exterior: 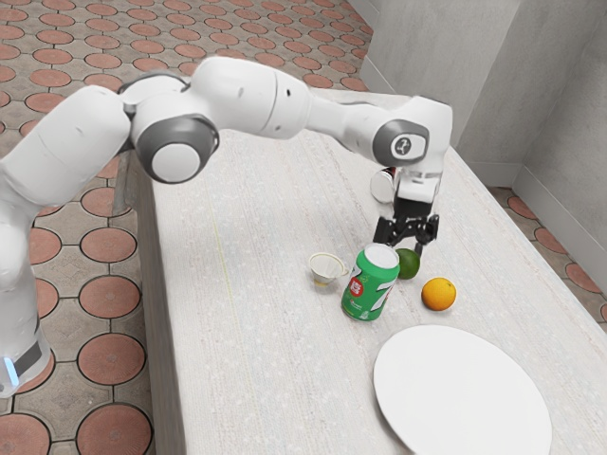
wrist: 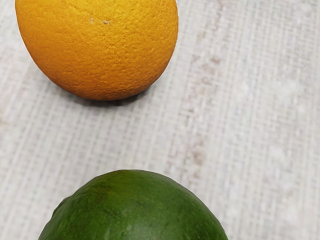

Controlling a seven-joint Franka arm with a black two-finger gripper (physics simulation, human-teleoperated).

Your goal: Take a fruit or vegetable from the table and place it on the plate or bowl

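Dark green fruit (wrist: 132, 207) up close; pitted orange (wrist: 97, 47) beyond, not touching, bare pale woven-textured bench (wrist: 250, 125) between, thin shadow under the orange.

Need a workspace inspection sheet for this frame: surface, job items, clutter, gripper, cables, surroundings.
Surface: pale textured table, no spills seen.
Job's things: green fruit and orange on the table, apart; white plate empty.
Clutter: green soda can upright; small pale cup; a round object behind the gripper, unclear.
Gripper: jaws open, above the green fruit.
Cables: nothing seen.
Surroundings: tiled floor, grey walls.
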